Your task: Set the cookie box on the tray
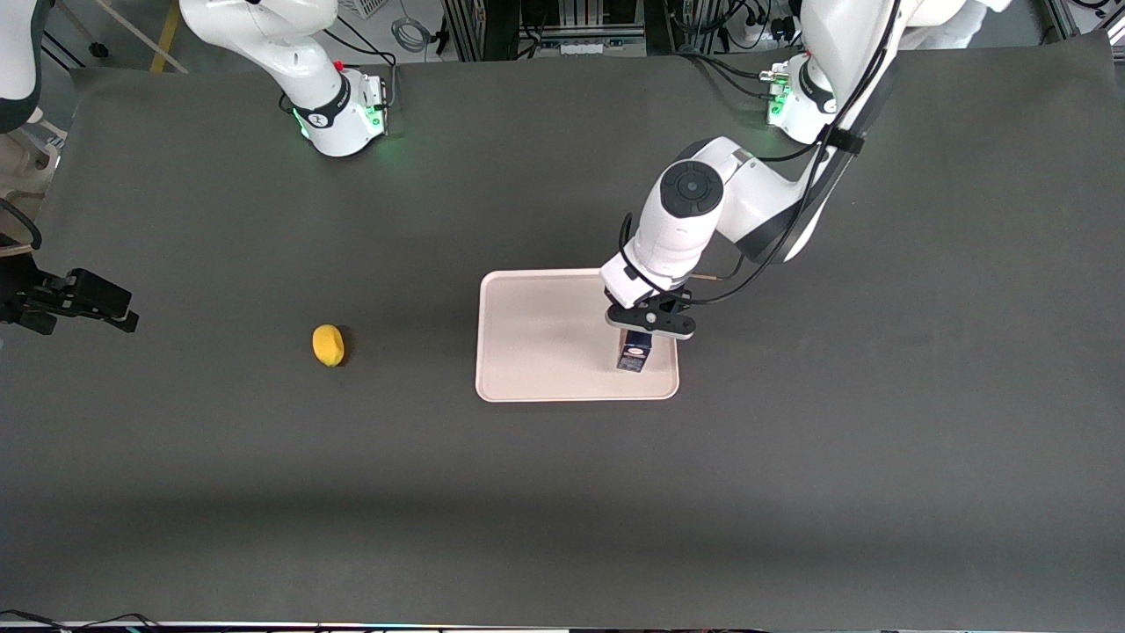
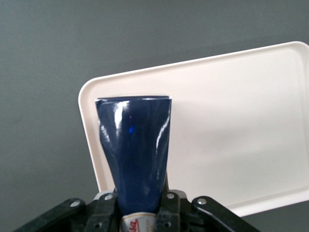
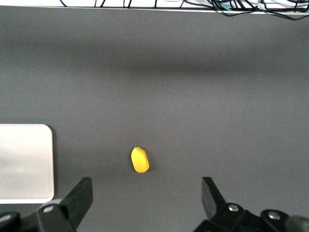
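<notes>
The left arm's gripper [image 1: 649, 323] is clamped on the top end of the cookie box [image 1: 633, 356], which stands upright directly beneath it, its navy carton pinched in where the fingers grip. The box's lower end is over the tray [image 1: 536, 338], near the corner closest to the front camera at the working arm's end. A yellow lump [image 1: 328, 345] lies on the table [image 1: 562, 492], toward the parked arm's end.

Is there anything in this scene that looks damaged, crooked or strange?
Yes. The cookie box is squeezed narrow where the left gripper clamps it, so the carton looks pinched and creased. It stands over a corner region of the tray. The yellow lump lies alone on the table.
</notes>
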